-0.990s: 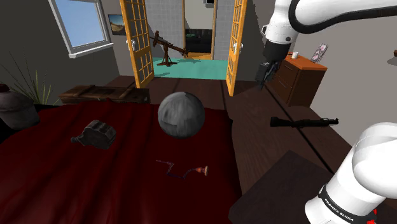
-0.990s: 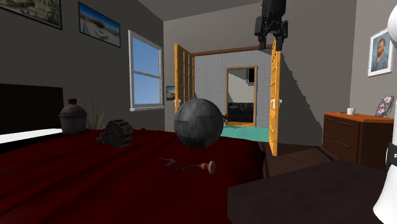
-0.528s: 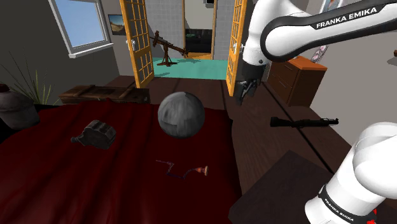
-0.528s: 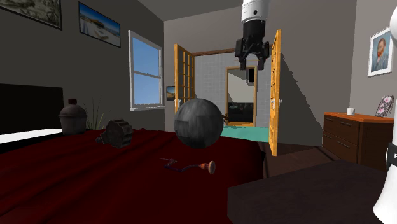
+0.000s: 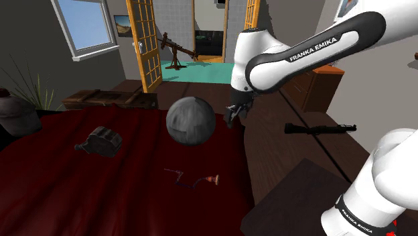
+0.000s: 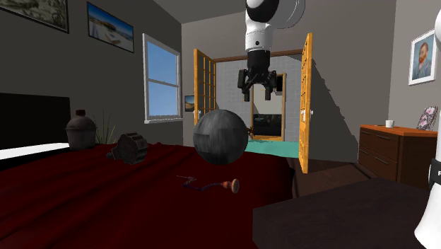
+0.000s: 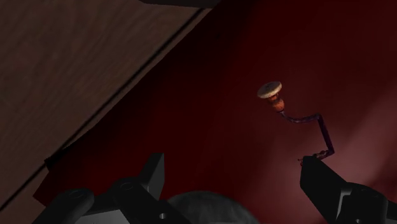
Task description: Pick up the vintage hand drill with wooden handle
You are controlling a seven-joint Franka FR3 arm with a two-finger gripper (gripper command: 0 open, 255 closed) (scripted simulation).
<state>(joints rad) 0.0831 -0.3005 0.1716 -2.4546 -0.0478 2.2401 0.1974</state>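
The hand drill is a thin, dark cranked brace with a reddish wooden knob, lying flat on the dark red bed. It also lies near the bed's front in the second exterior view. My gripper hangs open, high over the bed's edge beside the grey sphere, well above and behind the drill. From the second exterior view the gripper points down above the sphere. In the wrist view the drill lies far beyond the right finger of the gripper, and nothing is between the fingers.
A dark ridged object and a round dark jar sit further along the bed. A long black object lies on the wooden floor. A dark table stands by the stand, a dresser at the wall.
The arm has swung down and to the shoulder view's left, from near the door frame to beside the sphere. The fingers stay open. The drill has not moved.
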